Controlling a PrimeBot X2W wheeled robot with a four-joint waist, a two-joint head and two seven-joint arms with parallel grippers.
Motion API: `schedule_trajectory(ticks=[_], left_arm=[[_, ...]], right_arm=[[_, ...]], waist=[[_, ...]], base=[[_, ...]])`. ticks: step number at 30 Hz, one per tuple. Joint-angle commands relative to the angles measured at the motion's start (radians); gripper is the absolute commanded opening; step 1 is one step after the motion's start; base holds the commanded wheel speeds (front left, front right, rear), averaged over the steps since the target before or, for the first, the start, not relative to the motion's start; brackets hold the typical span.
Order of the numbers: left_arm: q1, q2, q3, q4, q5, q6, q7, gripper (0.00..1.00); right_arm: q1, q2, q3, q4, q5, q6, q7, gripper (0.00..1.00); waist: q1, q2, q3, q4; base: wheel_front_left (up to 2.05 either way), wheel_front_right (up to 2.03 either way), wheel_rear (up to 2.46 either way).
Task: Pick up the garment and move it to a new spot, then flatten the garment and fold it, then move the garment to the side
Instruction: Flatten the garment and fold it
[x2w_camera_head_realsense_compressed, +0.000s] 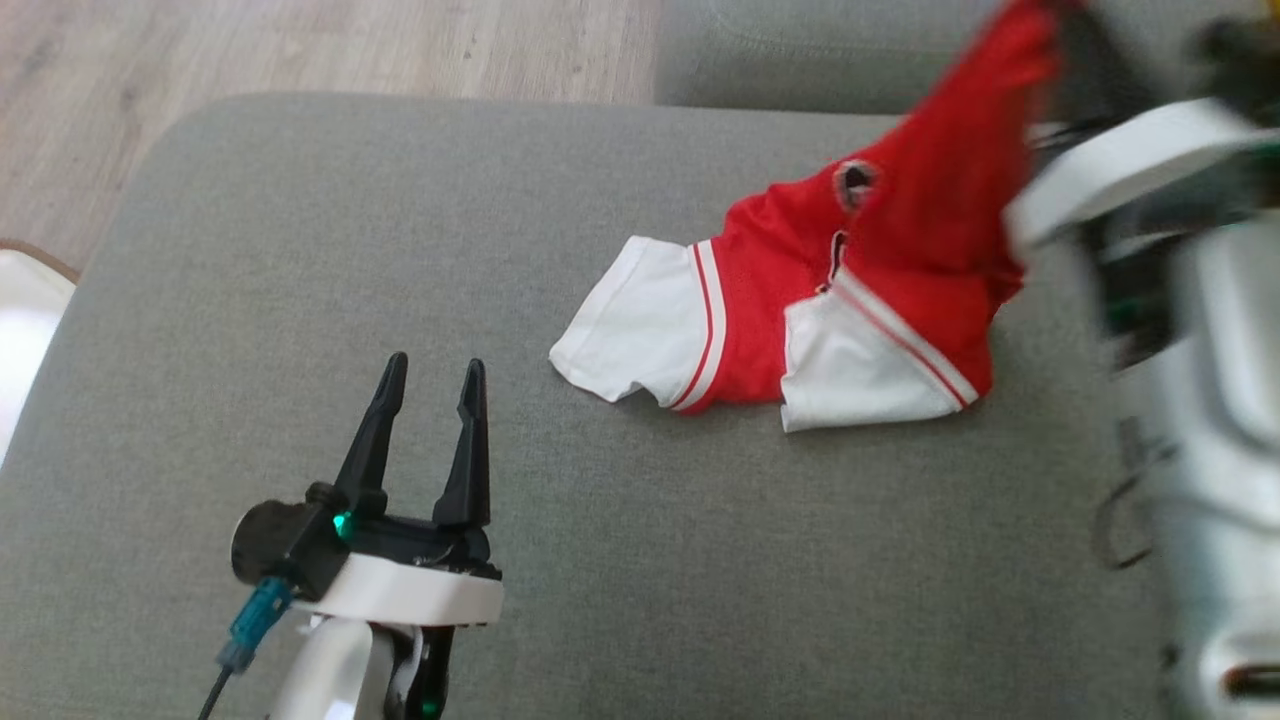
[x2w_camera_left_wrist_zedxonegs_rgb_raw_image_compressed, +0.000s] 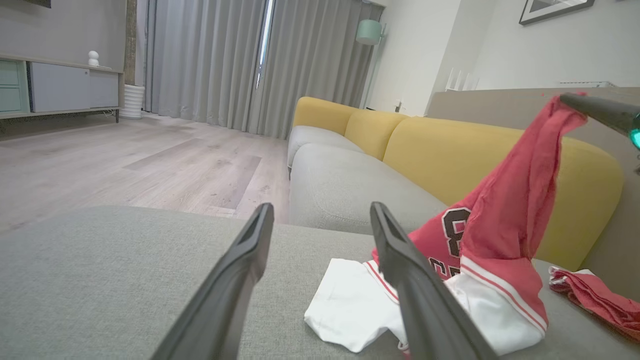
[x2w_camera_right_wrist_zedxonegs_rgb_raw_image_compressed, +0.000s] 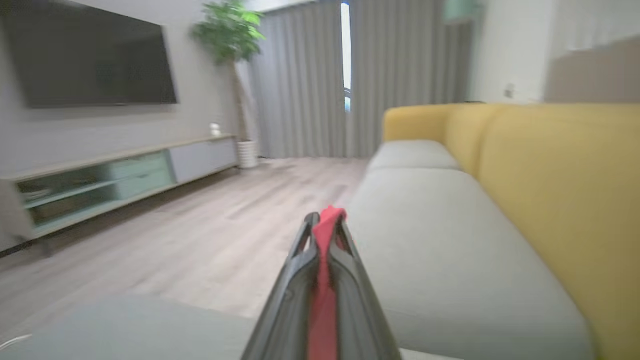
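Note:
The garment is a red jersey with white sleeves and striped trim, lying on the right half of a grey cushion. One red end is pulled up toward the top right, where my blurred right gripper holds it. In the right wrist view the right gripper is shut with red cloth pinched between its fingers. The left wrist view shows the raised garment hanging from the right gripper. My left gripper stands open and empty over the cushion, to the left of the garment; its fingers are spread wide.
A second grey seat cushion lies beyond this one, with yellow sofa backs along the right. Wooden floor lies past the cushion's far left edge. A crumpled red cloth rests at the cushion's right.

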Motion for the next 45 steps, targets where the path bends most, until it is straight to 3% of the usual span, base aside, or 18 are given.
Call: schedule_trajectory(ticks=[1, 4, 5, 6, 13, 23, 36, 45], left_arm=[[-0.044, 0.003, 0.025, -0.036, -0.002, 0.002, -0.006, 1.0], [-0.057, 0.003, 0.015, -0.036, -0.007, 0.002, -0.006, 1.0], [-0.062, 0.003, 0.011, -0.036, -0.008, 0.002, -0.006, 1.0], [-0.067, 0.003, 0.008, -0.035, -0.009, 0.002, -0.006, 1.0], [-0.077, 0.003, 0.017, -0.029, -0.014, 0.002, -0.006, 1.0], [-0.063, 0.003, 0.044, -0.03, -0.001, 0.002, -0.006, 1.0], [-0.039, 0.003, 0.06, -0.038, 0.01, 0.002, -0.006, 1.0], [-0.014, 0.003, 0.061, -0.039, 0.017, 0.002, -0.006, 1.0]], right_arm=[[-0.059, -0.008, -0.01, -0.009, -0.017, 0.004, 0.008, 0.0], [-0.121, -0.078, -0.105, 0.146, -0.13, 0.004, 0.024, 0.0], [-0.14, -0.095, -0.134, 0.198, -0.174, 0.004, 0.028, 0.89], [-0.161, -0.103, -0.165, 0.246, -0.205, 0.004, 0.024, 1.0], [-0.233, -0.071, -0.223, 0.409, -0.321, 0.004, -0.065, 1.0], [-0.189, 0.011, -0.11, 0.415, -0.264, 0.004, -0.192, 1.0], [-0.026, 0.042, 0.03, 0.123, -0.087, 0.004, -0.212, 1.0], [0.297, 0.078, 0.084, -0.102, -0.023, 0.004, -0.226, 1.0]], waist=[[0.0, -0.0001, 0.011, 0.003], [0.0, -0.0001, 0.033, 0.008], [0.0, -0.0001, 0.038, 0.011], [0.0, -0.0001, 0.042, 0.013], [0.0, -0.0001, 0.049, 0.0], [0.0, -0.0001, 0.008, -0.079], [0.0, -0.0001, -0.033, -0.129], [0.0, -0.0001, -0.059, -0.14]], base=[[0.0, 0.0, 0.0], [0.0, 0.0, 0.0], [0.0, 0.0, 0.0], [0.0, 0.0, 0.0], [0.0, 0.0, 0.0], [0.0, 0.0, 0.0], [0.0, 0.0, 0.0], [0.0, 0.0, 0.0]])
